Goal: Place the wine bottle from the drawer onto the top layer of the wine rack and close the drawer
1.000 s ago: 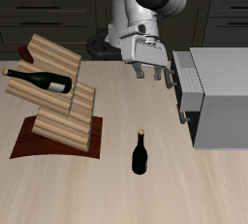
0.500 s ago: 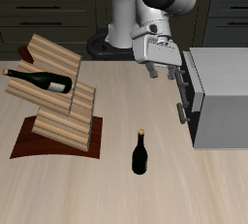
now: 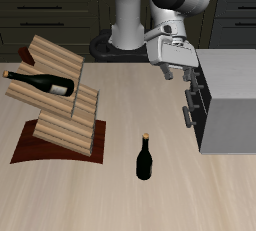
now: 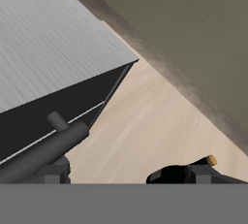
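The wine bottle (image 3: 41, 83) lies on its side on the wine rack (image 3: 58, 100), cradled in the upper tier with its neck toward the outer end, so the placing looks done. A second bottle (image 3: 144, 158) stands upright on the table (image 3: 180, 190) near the front edge, well apart from the rack.

What remains, by my judgement, is the drawer (image 3: 197, 103). Its front with the grey bar handle (image 3: 190, 100) appears close against the cabinet (image 3: 228, 100), yet the exterior view does not settle whether it is fully home.

The gripper (image 3: 174, 72) hovers above the table just beside the cabinet's upper corner, its fingers apart and holding nothing. In the wrist view the handle (image 4: 44, 152) sits close under the camera (the fingers themselves show along the bottom edge there).

The risks from here: a push landing on the cabinet's corner instead of the drawer front would jam the fingers or shove the whole cabinet. A glancing contact on the bar could slide off it. A wide sweep of the arm low over the table might topple the standing bottle.
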### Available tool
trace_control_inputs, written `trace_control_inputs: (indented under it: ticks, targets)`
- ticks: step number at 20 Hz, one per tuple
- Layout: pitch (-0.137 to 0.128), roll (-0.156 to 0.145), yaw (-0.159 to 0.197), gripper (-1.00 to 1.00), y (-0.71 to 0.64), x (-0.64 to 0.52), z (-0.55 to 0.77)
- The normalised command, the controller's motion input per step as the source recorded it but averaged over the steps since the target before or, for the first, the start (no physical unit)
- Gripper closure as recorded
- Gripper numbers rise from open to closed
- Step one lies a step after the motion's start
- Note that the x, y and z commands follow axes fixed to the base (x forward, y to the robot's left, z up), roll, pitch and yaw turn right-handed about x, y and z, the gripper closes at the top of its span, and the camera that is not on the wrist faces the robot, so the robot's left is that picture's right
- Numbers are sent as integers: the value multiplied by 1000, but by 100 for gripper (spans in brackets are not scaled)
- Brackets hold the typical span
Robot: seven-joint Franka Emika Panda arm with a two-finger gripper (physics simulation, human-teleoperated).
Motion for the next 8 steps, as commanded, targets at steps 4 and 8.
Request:
trace_control_inputs:
  ticks: [4,8]
  targets:
    - [-12,60,-49,-100,421,-45,-61]
    - [5,15,8,-100,84,-16,-64]
